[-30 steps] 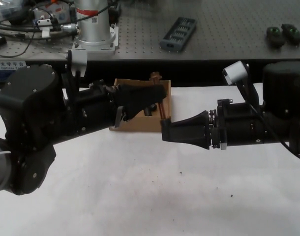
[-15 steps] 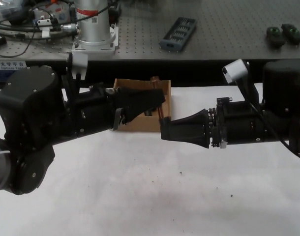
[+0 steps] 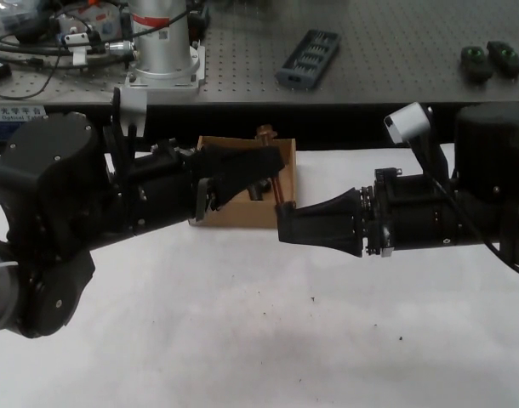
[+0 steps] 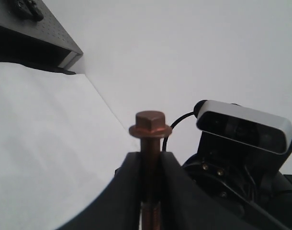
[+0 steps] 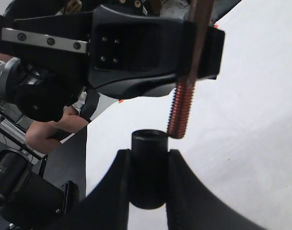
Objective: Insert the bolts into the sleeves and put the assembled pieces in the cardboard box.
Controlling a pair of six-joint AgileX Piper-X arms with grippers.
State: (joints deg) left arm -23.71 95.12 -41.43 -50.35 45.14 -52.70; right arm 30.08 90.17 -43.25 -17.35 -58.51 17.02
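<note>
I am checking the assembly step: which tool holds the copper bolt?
The left tool: it clamps the bolt, while the right tool holds a black sleeve.

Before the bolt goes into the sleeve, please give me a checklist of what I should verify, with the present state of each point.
1. Left gripper shut on the bolt: ok.
2. Right gripper shut on the sleeve, with its hole facing the thread: ok.
3. Bolt tip over the sleeve's hole: not ok. In the right wrist view the tip sits beside the rim.
4. Bolt in line with the sleeve: cannot tell. It looks slightly tilted, but one angle does not settle it.
5. Room in the cardboard box: cannot tell. Its inside is partly hidden.
</note>
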